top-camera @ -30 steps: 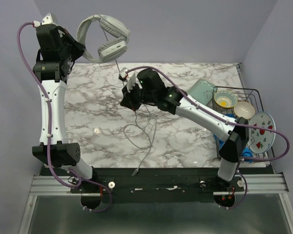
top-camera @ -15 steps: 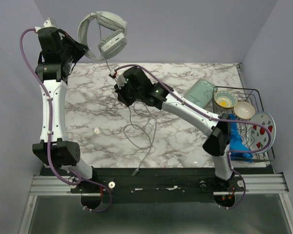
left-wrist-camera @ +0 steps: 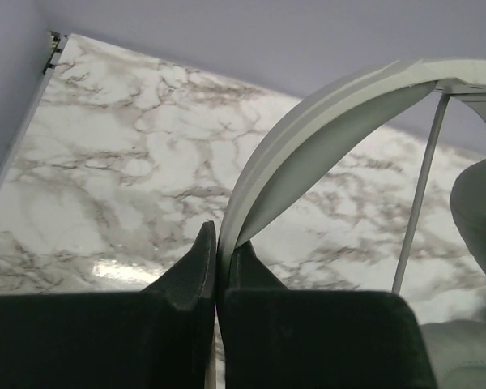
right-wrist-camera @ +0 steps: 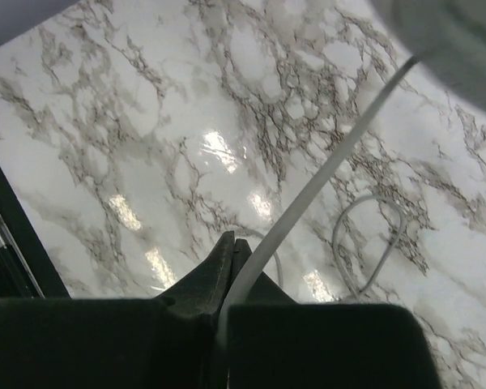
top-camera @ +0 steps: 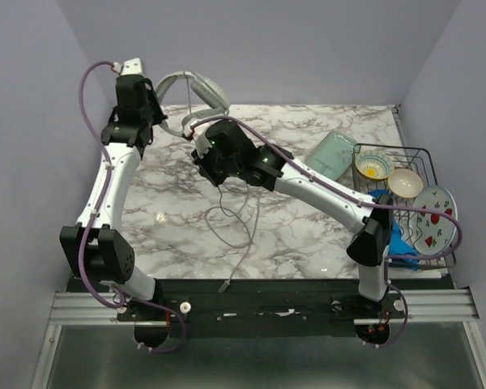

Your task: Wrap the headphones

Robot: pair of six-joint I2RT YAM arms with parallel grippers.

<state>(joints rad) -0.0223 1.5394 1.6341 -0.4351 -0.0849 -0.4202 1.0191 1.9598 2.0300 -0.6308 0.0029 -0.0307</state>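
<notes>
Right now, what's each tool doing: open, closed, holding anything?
Left tool: closed, pinching the headphones by the headband.
Right tool: closed on the headphones' cable.

Headphones [top-camera: 196, 87] above table's [top-camera: 308, 235] 11 o'clock, headband clamped btwn fingers of left gripper [left-wrist-camera: 219, 243]. Right gripper [right-wrist-camera: 231, 247] just beside, twd 5 o'clock, pinches cable [top-camera: 245, 219], which loops on tabletop down to plug [top-camera: 224, 286] at 6. Rack [top-camera: 421, 154] w/ two bowls [top-camera: 373, 168] at 3; tilted dish [top-camera: 334, 154] just left of it.
</notes>
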